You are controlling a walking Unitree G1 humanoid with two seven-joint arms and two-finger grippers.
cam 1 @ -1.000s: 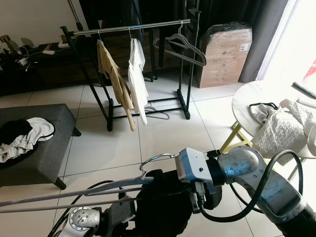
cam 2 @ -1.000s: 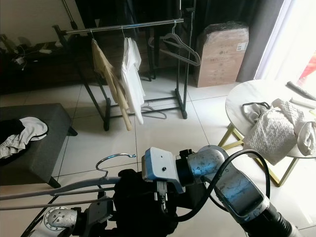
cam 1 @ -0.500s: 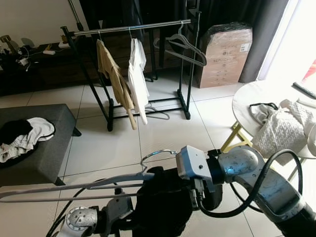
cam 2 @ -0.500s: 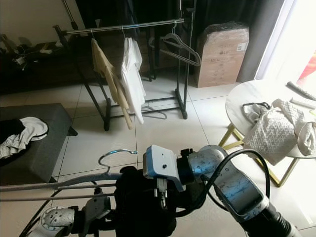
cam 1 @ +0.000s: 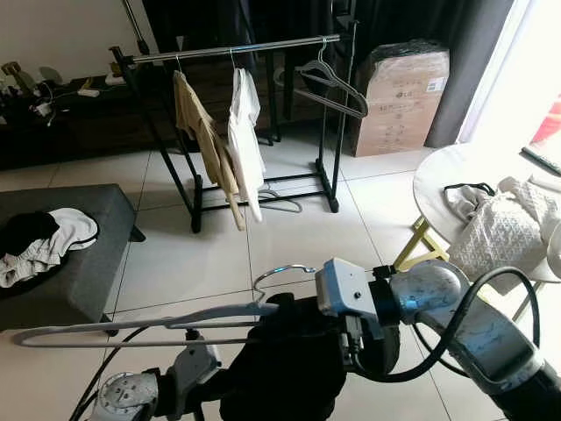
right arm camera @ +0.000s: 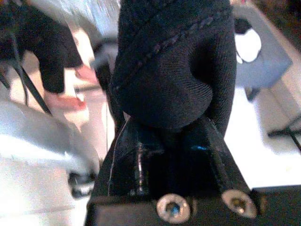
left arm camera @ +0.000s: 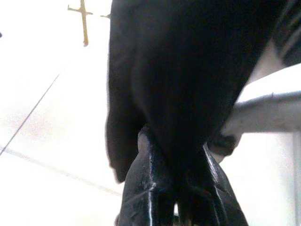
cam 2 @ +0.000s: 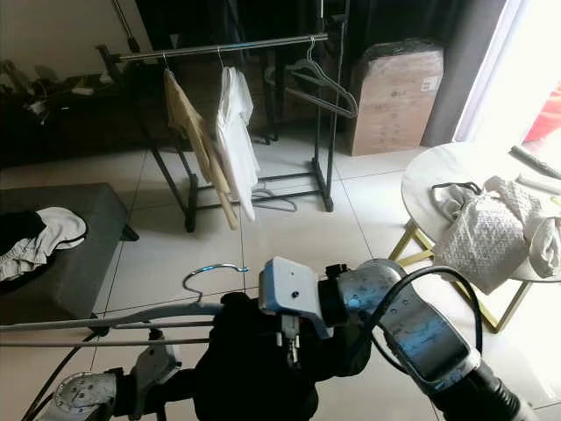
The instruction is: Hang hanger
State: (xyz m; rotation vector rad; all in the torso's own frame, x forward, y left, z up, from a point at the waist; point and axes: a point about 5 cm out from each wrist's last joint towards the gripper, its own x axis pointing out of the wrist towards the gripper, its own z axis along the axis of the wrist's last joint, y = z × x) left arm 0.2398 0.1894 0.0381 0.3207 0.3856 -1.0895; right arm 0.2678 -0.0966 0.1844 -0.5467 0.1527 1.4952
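While both grippers clamp a black garment low in the frame, left gripper, right gripper, grey hanger with silver hook, lower left.

A pale tiled floor runs through the room. At about eleven o'clock on it stands a black clothes rack, its rail carrying a tan garment, a white shirt and two bare grey hangers; another hanger lies on the floor between the rack's feet. At one o'clock a wrapped cardboard box sits on the tiles. At nine o'clock a dark grey ottoman bears a heap of black and white clothes. At three o'clock a round white bench on yellow legs holds a white patterned cloth and a black strap.
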